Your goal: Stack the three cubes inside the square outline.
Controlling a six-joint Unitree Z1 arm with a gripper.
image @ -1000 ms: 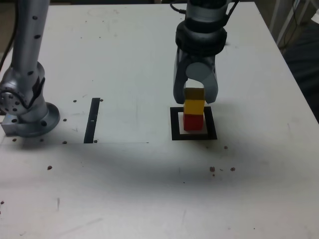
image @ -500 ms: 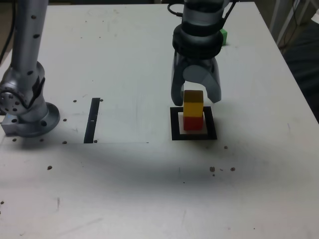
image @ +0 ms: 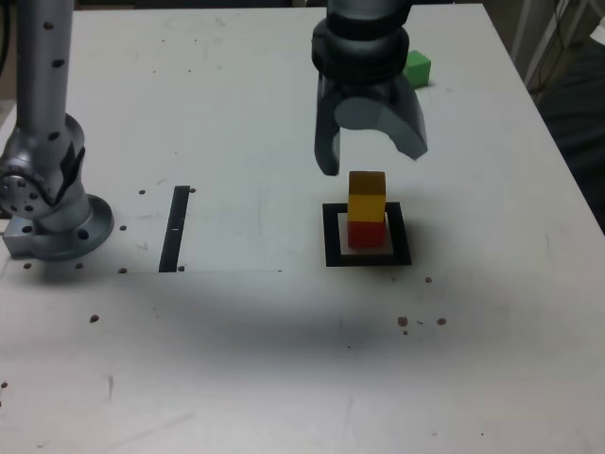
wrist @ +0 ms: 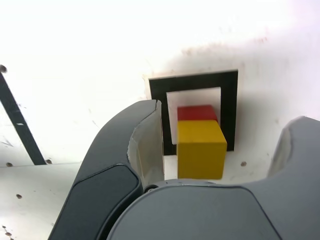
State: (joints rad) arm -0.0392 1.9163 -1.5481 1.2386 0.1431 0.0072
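Observation:
The yellow cube (image: 367,195) rests on the red cube (image: 367,232) inside the black square outline (image: 331,236). My gripper (image: 371,159) hangs open just above and behind the stack, touching neither cube. The green cube (image: 416,66) lies on the table at the far side, partly hidden behind the arm. In the wrist view the yellow cube (wrist: 201,149) sits over the red cube (wrist: 197,113) within the square outline (wrist: 229,110), and my gripper (wrist: 220,145) is spread wide with nothing in it.
A straight black strip (image: 176,227) lies to the exterior view's left of the outline. The arm's metal base (image: 52,222) stands at the table's left edge. Small dark specks (image: 416,323) dot the white tabletop.
The gripper has opened off the yellow cube and risen up and back, leaving it on the red cube. The green cube has come into sight behind the arm.

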